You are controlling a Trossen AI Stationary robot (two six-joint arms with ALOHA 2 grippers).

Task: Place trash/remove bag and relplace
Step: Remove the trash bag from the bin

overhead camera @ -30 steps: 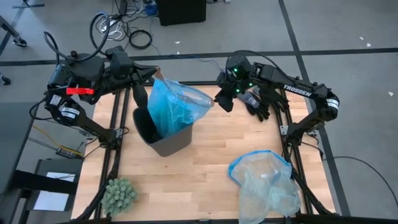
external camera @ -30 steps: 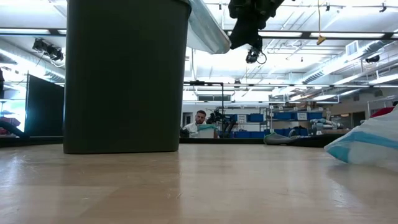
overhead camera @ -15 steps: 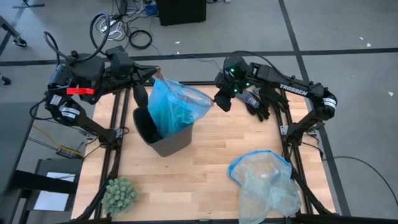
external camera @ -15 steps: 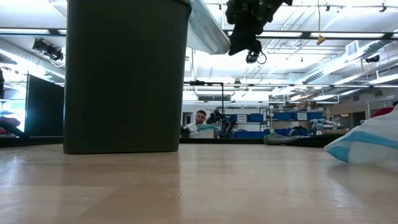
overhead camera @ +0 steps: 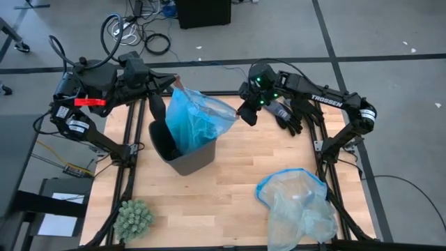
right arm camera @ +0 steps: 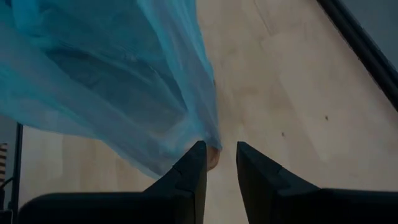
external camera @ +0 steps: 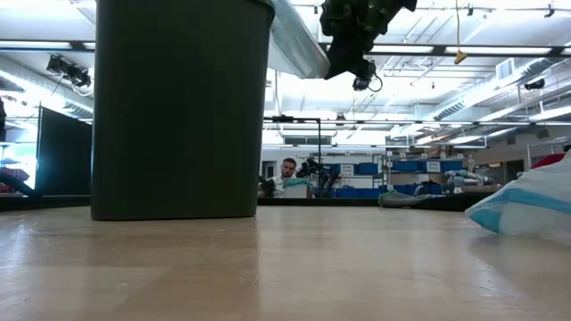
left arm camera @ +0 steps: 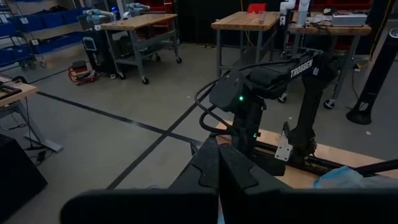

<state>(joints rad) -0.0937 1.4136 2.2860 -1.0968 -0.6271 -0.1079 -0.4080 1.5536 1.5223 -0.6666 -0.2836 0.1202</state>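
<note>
Bag point(overhead camera: 198, 118) stretched crosswise (between claws)

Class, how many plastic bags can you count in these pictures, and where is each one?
2. The bright blue bag is stretched above the dark bin between the left gripper and right gripper. The paler bag lies on the table's near right corner.

Bin point(external camera: 178, 107) top cut off — bag's point(overhead camera: 198, 118) contents hidden.

Bin point(overhead camera: 182, 155) at counter point(overhead camera: 237, 188) ten o'clock, bag point(overhead camera: 198, 118) in it; plant ball point(overhead camera: 133, 218) at seven, second bag point(overhead camera: 300, 206) at five.
</note>
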